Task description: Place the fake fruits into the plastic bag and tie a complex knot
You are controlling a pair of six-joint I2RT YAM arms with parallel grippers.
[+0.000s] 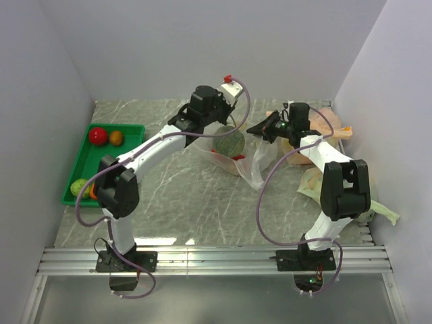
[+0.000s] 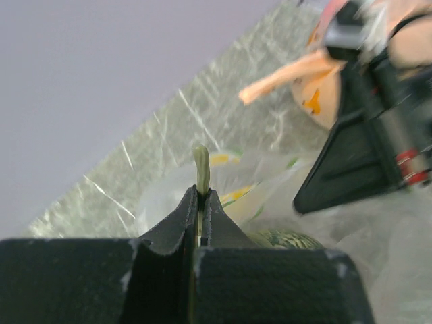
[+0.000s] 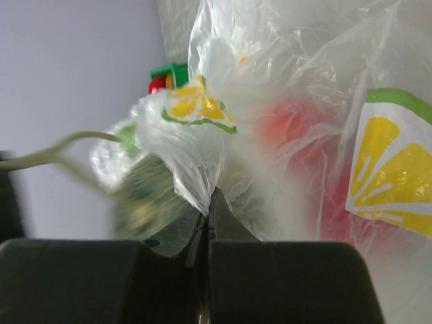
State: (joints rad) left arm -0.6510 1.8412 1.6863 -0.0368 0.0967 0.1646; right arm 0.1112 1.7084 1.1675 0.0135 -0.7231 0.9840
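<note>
The clear plastic bag (image 1: 260, 165) with yellow-green marks lies at the table's middle. My right gripper (image 1: 262, 128) is shut on a pinched fold of the bag (image 3: 202, 169), its jaws (image 3: 210, 199) closed tight. A red fruit (image 3: 297, 135) shows through the plastic (image 1: 237, 157). My left gripper (image 1: 226, 123) is shut on a thin pale green stem (image 2: 201, 169) right above the large dull green piece (image 1: 229, 142), which sits at the bag's mouth (image 2: 287, 238). Red (image 1: 98, 135), orange (image 1: 116, 138) and light green (image 1: 79, 187) balls lie in the green tray (image 1: 128, 152).
An orange-tinted bag (image 1: 317, 131) lies behind my right arm and shows in the left wrist view (image 2: 317, 101). A pale green bag (image 1: 381, 209) lies at the right edge. White walls close in the table on three sides. The tray stands at the left wall.
</note>
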